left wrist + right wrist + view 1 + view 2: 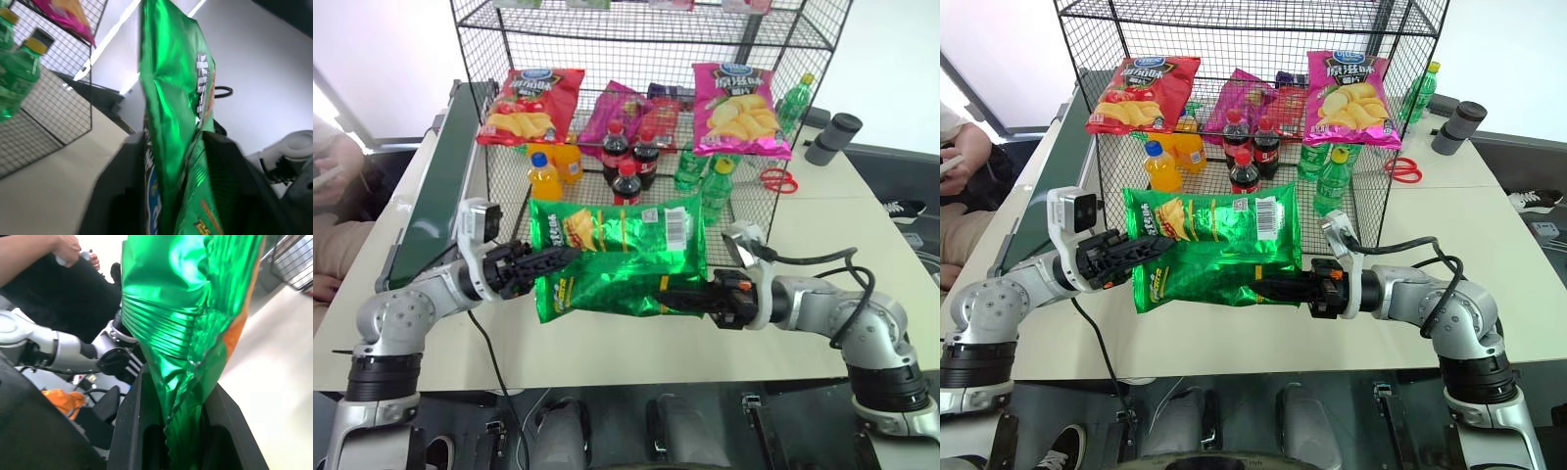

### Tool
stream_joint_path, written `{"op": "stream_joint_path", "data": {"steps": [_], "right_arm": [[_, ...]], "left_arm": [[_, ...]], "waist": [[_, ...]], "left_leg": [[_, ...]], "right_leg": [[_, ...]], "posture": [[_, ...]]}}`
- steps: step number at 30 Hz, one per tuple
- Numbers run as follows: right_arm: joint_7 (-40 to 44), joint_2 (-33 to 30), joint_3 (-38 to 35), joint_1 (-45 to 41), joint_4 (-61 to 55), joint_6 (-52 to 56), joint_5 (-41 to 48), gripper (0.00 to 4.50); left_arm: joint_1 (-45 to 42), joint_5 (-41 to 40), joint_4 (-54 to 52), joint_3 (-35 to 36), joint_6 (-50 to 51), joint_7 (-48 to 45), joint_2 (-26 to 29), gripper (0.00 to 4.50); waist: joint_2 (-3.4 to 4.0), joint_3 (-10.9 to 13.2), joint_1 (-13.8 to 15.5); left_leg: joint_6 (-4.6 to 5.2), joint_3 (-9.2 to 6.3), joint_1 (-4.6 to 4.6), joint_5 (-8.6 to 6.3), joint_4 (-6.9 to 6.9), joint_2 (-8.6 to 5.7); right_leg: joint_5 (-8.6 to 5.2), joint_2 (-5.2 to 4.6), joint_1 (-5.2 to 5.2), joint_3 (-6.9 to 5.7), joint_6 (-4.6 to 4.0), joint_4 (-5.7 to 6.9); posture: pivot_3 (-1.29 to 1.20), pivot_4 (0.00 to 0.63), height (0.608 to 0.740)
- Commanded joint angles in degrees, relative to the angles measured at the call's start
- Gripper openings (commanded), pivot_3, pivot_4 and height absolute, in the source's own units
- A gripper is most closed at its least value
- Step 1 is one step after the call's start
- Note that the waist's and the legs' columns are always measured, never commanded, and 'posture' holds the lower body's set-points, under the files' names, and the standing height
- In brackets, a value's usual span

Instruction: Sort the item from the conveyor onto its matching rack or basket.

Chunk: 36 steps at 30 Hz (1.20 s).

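The right gripper (674, 297) pinches the green bag (617, 257) clear before the rack (509, 88); left gripper (551, 260) opening.

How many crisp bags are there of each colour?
Green bag: 1
Red bag: 2
Pink bag: 1
Purple bag: 1
Total: 5
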Motion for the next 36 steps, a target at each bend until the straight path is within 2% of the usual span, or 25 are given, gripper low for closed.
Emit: {"op": "stream_joint_path", "data": {"steps": [1,2,4,6,11,15,17,20,23,28,31,36], "right_arm": [[1.42,-1.08,-0.73,-0.62,-0.92,-2.87,-2.01,0.11],[1.72,-1.45,-0.86,-0.53,-1.19,-3.32,-2.47,0.11],[2.31,-2.67,-1.03,-0.51,-2.81,-6.15,-5.37,0.11],[2.99,-4.27,-0.38,-1.37,-5.31,-13.32,-12.32,0.11],[-1.47,-2.3,-1.72,-6.65,-9.4,-20.36,-16.48,0.11],[-2.52,-3.11,6.38,-12.68,-5.83,-42.6,-40.32,0.11],[-5.31,-0.62,6.23,-15.74,-1.32,-50.34,-45.43,0.11],[-10.77,-1.02,7.83,-20.37,7.21,-66.49,-59.66,0.11],[-15.48,-0.81,8.0,-23.23,12.88,-77.16,-67.47,0.11],[-24.77,-1.63,9.8,-27.0,21.51,-84.55,-81.9,0.11],[-30.43,-1.8,12.18,-29.22,26.23,-85.49,-91.46,0.11],[-37.35,2.69,14.87,-35.37,35.4,-76.17,-99.6,0.11]], "left_arm": [[0.81,-0.28,-1.26,2.93,-0.02,-0.29,1.22,3.87],[1.45,-0.23,-1.59,3.46,0.02,-0.49,1.62,4.47],[3.37,0.32,-2.0,4.99,-0.3,-0.66,2.94,4.5],[5.48,3.12,-2.9,6.76,-4.36,0.09,3.03,4.5],[8.99,8.25,-4.78,9.21,-10.99,1.11,2.73,4.5],[9.61,13.1,-4.29,9.9,-17.58,2.99,0.92,4.5],[9.62,14.78,-4.34,9.44,-19.72,3.42,0.28,4.5],[8.91,21.06,-3.65,8.19,-26.44,5.32,-1.11,4.5],[8.4,25.21,-3.58,7.71,-31.87,6.75,-2.59,4.5],[8.31,27.21,-4.92,8.7,-36.53,10.16,-5.54,4.5],[9.33,27.69,-6.61,8.37,-37.82,11.66,-6.84,4.5],[9.65,27.75,-7.39,7.42,-38.12,12.89,-8.07,4.5]], "waist": [[0.0,0.0,-0.02],[0.0,0.0,-0.07],[0.02,0.01,-0.14],[0.02,0.01,-0.15],[0.02,0.02,-0.06],[0.03,0.02,-0.07],[0.02,0.02,-0.06],[0.03,0.03,-0.01],[0.04,0.03,-0.08],[0.04,0.03,-0.27],[0.06,0.04,-0.55],[0.06,0.05,-1.33]], "left_leg": [[0.0,0.0,0.0,0.0,0.0,0.0],[0.0,0.0,0.0,0.0,0.0,0.0],[0.0,0.01,0.0,0.0,-0.01,0.01],[0.0,0.01,0.0,0.0,-0.02,0.01],[0.0,0.03,0.0,0.0,-0.03,0.01],[0.0,0.06,-0.01,0.0,-0.02,0.0],[0.0,0.08,-0.02,0.0,-0.02,0.0],[-0.01,0.1,-0.05,0.0,-0.01,-0.01],[-0.02,0.14,-0.05,0.01,-0.01,-0.02],[-0.06,0.19,-0.04,0.03,-0.02,0.02],[-0.22,0.23,-0.03,0.13,-0.02,0.03],[-0.49,0.25,-0.01,0.28,-0.04,0.04]], "right_leg": [[0.0,0.0,0.0,0.0,0.0,0.0],[0.0,0.0,0.0,0.0,0.0,-0.01],[0.0,0.0,-0.01,0.0,0.0,-0.01],[0.0,-0.01,-0.04,0.01,0.0,-0.01],[-0.01,-0.02,-0.06,0.0,-0.01,-0.01],[-0.01,-0.04,-0.07,0.01,-0.02,-0.02],[-0.01,-0.04,-0.08,0.01,-0.02,-0.04],[-0.01,-0.04,-0.09,0.01,-0.02,-0.04],[-0.01,-0.07,-0.1,0.02,-0.02,-0.05],[0.0,-0.07,-0.12,0.03,-0.01,-0.04],[0.0,-0.08,-0.15,0.07,0.0,-0.02],[0.0,-0.07,-0.16,0.09,-0.01,0.03]], "posture": [[0.0,0.15,0.74],[0.0,0.15,0.74],[0.0,0.15,0.74],[0.0,0.15,0.74],[0.0,0.15,0.74],[0.0,0.15,0.74],[0.0,0.15,0.74],[0.0,0.15,0.74],[0.0,0.15,0.74],[0.0,0.15,0.74],[0.0,0.15,0.74],[0.0,0.15,0.74]]}}
